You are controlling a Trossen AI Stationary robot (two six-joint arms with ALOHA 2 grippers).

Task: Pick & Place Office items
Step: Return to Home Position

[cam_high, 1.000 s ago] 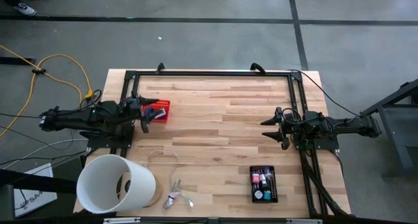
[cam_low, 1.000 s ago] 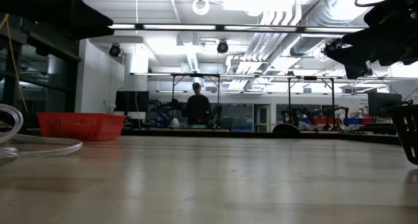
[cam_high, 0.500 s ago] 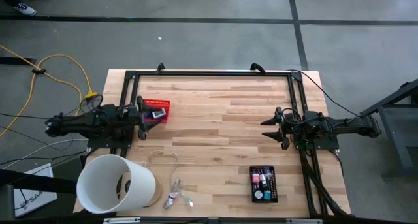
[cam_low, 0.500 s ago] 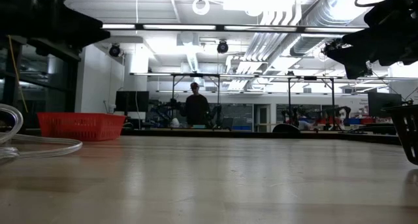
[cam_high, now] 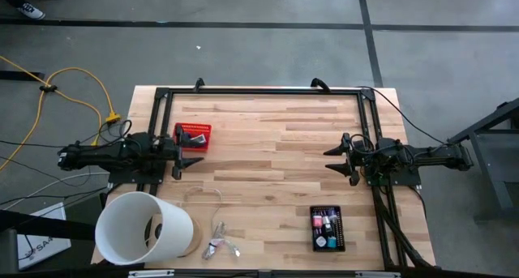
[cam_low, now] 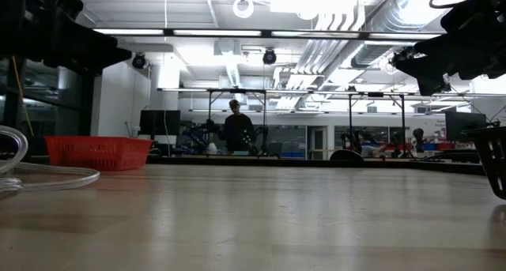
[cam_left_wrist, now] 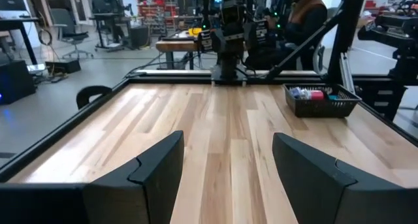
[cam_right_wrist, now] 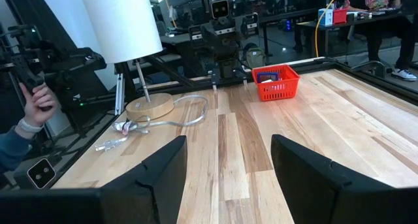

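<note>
Jaws of the left gripper (cam_left_wrist: 225,145) are standing apart and empty, having drawn back off the red basket (cam_high: 195,135) to its near side; right gripper (cam_high: 336,160) is staying parked, likewise spread; office items (cam_high: 326,224) are lying on the near side of the right gripper, inside the black bin (cam_high: 313,229).

Both arms lay folded low at opposite sides, the left pincer (cam_high: 186,147) and the right pincer (cam_high: 331,159) pointing level toward each other, each with its fingers spread apart and empty.
</note>
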